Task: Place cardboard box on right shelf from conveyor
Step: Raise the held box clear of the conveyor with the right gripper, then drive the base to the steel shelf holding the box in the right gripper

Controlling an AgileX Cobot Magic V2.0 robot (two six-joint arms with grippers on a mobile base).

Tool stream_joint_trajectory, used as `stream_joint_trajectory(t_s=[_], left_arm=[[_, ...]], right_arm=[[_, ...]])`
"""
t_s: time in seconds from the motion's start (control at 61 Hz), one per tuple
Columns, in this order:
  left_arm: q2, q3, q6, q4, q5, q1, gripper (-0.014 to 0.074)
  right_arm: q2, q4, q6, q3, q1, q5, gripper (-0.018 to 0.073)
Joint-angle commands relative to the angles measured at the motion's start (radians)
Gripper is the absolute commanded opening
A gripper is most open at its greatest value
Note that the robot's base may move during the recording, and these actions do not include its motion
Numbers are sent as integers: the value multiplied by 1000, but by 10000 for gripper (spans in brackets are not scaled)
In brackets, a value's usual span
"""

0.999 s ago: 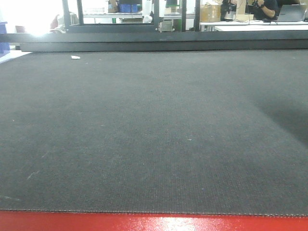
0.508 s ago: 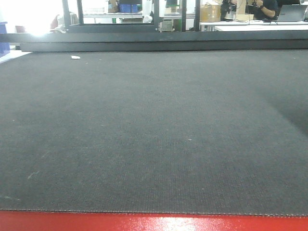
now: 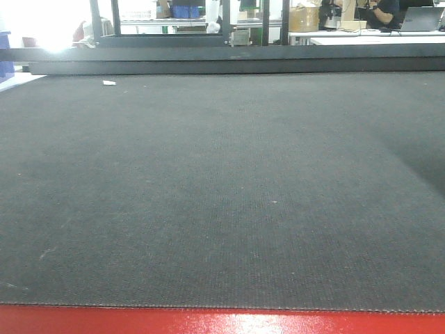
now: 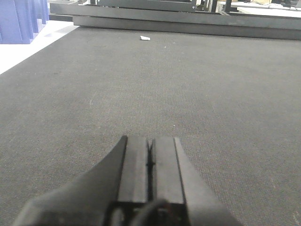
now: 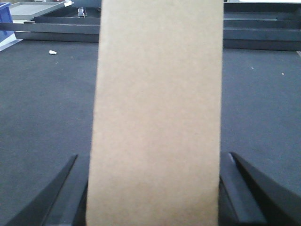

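Note:
The cardboard box (image 5: 157, 108) is a plain tan block that fills the middle of the right wrist view, standing upright above the dark woven conveyor (image 3: 222, 174). My right gripper (image 5: 153, 155) is shut on it, one dark finger (image 5: 70, 188) against its left side and the other against its right side. My left gripper (image 4: 149, 140) hovers low over the belt with its jaws pressed together and nothing between them. Neither the box nor either arm appears in the front view; only a shadow (image 3: 421, 160) lies at the belt's right. The right shelf is out of view.
A red strip (image 3: 222, 321) runs along the belt's near edge. A dark metal frame (image 3: 222, 59) bounds its far end. A small white scrap (image 3: 109, 83) lies far left on the belt. Blue bins (image 4: 19, 19) stand beyond the left edge.
The shadow at the right of the belt has shrunk and drawn back toward the right edge. Nothing else on the belt has moved.

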Motion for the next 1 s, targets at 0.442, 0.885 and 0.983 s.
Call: stream_joint_trajectory(t_s=[0.442, 0.885, 0.983], left_arm=[[-15, 8, 0, -6, -87, -3, -116], [-15, 8, 0, -6, -87, -3, -116], [-15, 8, 0, -6, -87, -1, -116]], right_arm=[[15, -26, -7, -25, -7, -100, 216], [15, -26, -7, -25, -7, -100, 216], [15, -26, -7, -25, -7, -100, 216]])
